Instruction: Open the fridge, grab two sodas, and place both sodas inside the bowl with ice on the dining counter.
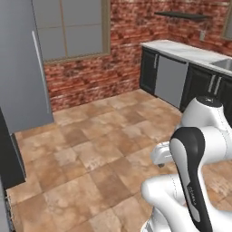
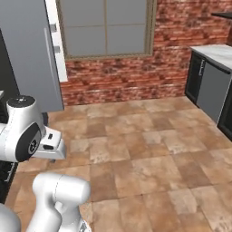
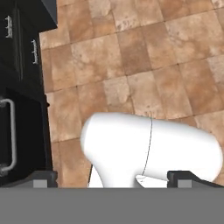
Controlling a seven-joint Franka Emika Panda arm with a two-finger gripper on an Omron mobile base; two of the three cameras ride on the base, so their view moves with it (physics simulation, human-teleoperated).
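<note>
The fridge (image 1: 20, 68) stands at the far left of the kitchen, a tall grey block with a long slim handle (image 1: 41, 72) running down its front; in the right base view its grey door (image 2: 29, 54) also sits at the far left, with a pale edge beside it next to the window. Whether that door is fully closed I cannot tell. The window (image 1: 72, 29) is set in a red brick wall (image 1: 131, 50) behind a wide floor of brown stone tiles (image 1: 99, 140). On the right, dark cabinets (image 1: 149, 70) run under a pale marble top (image 1: 181, 50), with a grey appliance front (image 1: 171, 80) between them and a sink (image 1: 224, 64) at the far right edge. A dark shelf (image 1: 181, 16) hangs on the brick above. The arm is folded low and near the base, its white and dark links filling the near right of the left base view and the near left of the right base view. The gripper (image 3: 111, 179) points down at the tiled floor, well apart from the fridge; its two dark fingertips (image 3: 41, 179) stand wide apart at the bottom of the hand view, with nothing between them. Dark cabinets with a pale bar handle (image 3: 11, 131) lie along the left of that view.
</note>
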